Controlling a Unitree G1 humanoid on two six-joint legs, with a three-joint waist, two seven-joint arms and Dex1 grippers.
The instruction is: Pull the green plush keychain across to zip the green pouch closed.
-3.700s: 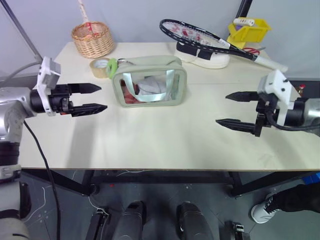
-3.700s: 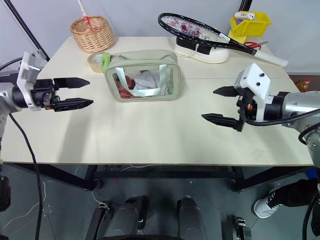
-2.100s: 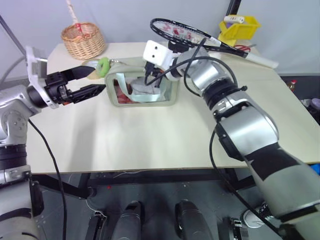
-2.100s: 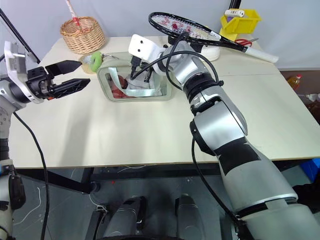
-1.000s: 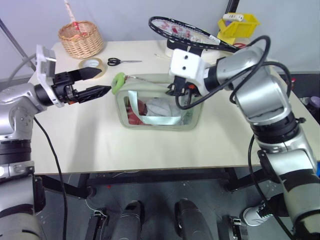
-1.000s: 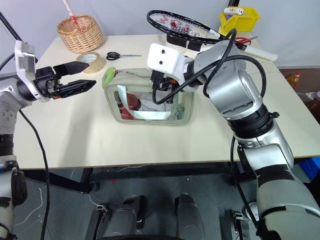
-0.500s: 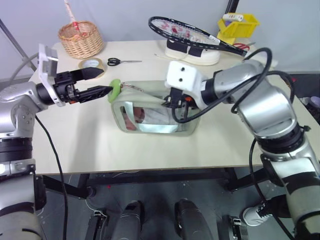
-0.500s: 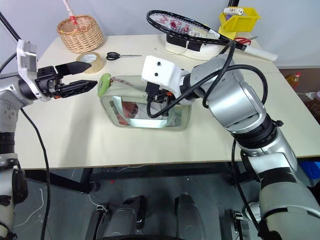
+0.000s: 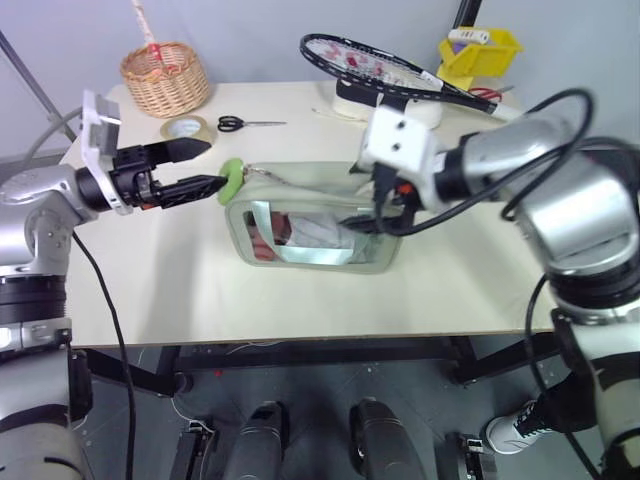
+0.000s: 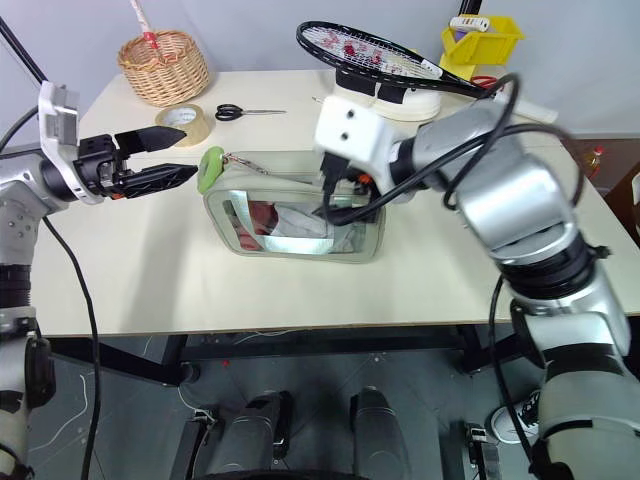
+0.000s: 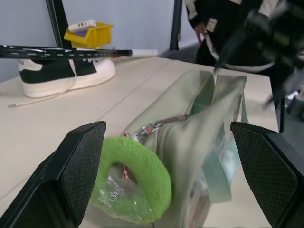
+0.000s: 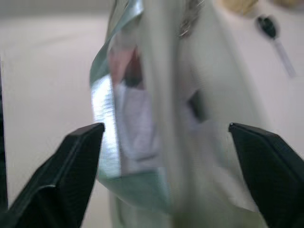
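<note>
My L gripper (image 9: 207, 166), jaws wide, faces green plush keychain (image 9: 232, 180); R gripper (image 12: 166, 142) jaws wide over green pouch (image 9: 315, 215). Next: clamp keychain, pull across.

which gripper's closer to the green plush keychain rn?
Left. The left gripper, open, has its fingertips right beside the green plush keychain at the pouch's left end. The right gripper, open, is over the pouch's far end.

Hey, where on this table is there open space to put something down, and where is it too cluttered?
The table is bare along the near edge in front of the green pouch, and at the right end past it. The far edge is crowded: wicker basket, tape roll, scissors, then shoe and racket.
</note>
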